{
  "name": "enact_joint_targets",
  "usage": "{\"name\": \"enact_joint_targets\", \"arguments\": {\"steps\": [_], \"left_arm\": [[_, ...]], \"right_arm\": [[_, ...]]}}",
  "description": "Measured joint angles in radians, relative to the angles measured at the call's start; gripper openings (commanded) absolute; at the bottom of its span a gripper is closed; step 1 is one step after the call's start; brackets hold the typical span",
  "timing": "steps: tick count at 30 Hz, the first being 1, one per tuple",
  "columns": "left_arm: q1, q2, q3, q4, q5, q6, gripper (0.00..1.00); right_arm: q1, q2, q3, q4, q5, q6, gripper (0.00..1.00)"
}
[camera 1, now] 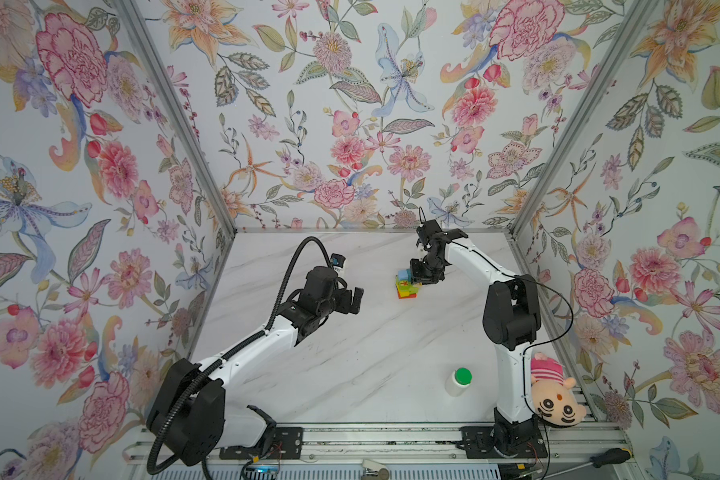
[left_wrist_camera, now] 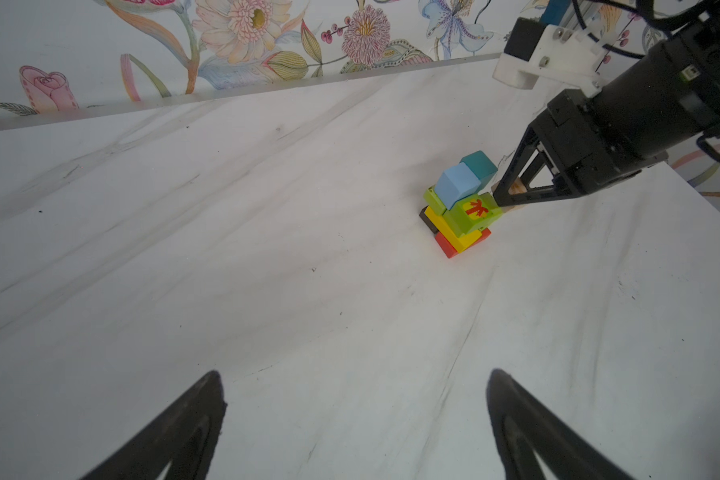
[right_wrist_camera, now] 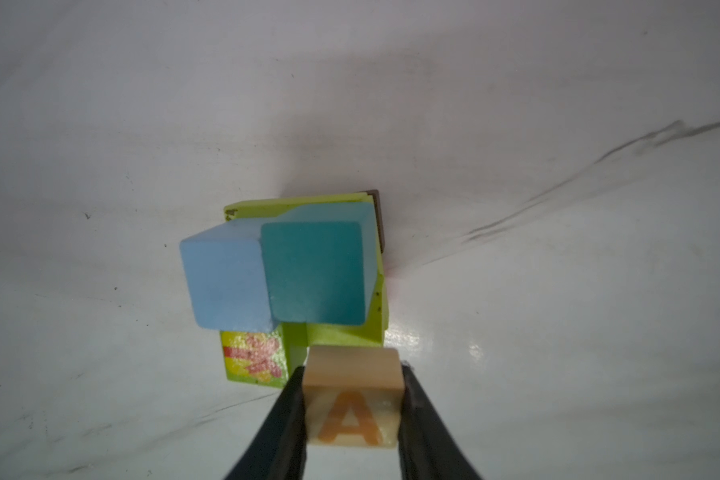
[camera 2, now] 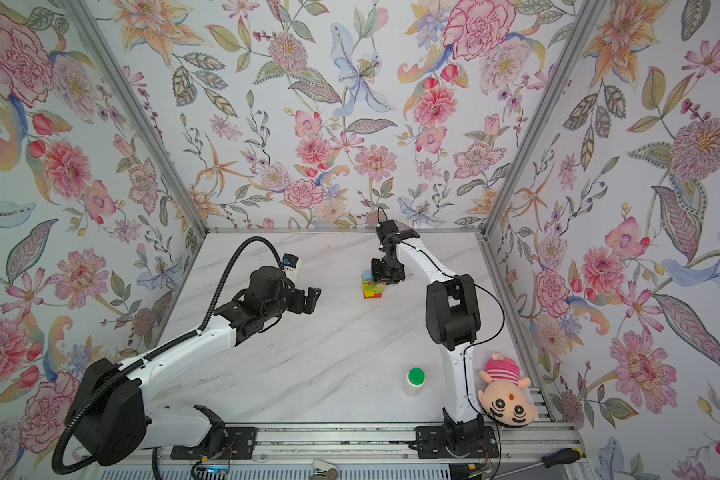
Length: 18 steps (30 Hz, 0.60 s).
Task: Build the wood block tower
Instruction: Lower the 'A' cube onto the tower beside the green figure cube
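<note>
The tower [camera 1: 408, 286] [camera 2: 372, 287] stands mid-table: brown, red and yellow blocks low, lime-green oblongs above. On top sit a light-blue cube [right_wrist_camera: 227, 278] and a teal cube [right_wrist_camera: 314, 278]. A green red-marked cube [left_wrist_camera: 474, 210] [right_wrist_camera: 254, 357] lies one layer lower. My right gripper [right_wrist_camera: 352, 374] [camera 1: 419, 276] is shut on the tan "A" cube [right_wrist_camera: 352, 399] [left_wrist_camera: 516, 189], held at the tower's side next to the red-marked cube. My left gripper [left_wrist_camera: 355, 374] [camera 1: 356, 299] hangs open and empty, well left of the tower.
A white green-capped bottle [camera 1: 459, 381] stands front right. A plush doll [camera 1: 553, 395] lies by the right arm's base. A screwdriver [camera 1: 612, 457] rests on the front rail. Floral walls close in the left, back and right sides.
</note>
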Motion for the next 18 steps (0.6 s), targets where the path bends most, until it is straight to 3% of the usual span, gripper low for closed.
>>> {"name": "enact_joint_targets", "arguments": {"steps": [18], "left_arm": [[0.0,-0.011,-0.025,0.0,-0.002,-0.015,0.99]], "right_arm": [[0.0,0.034,0.011,0.0,-0.018,-0.001,0.37]]}}
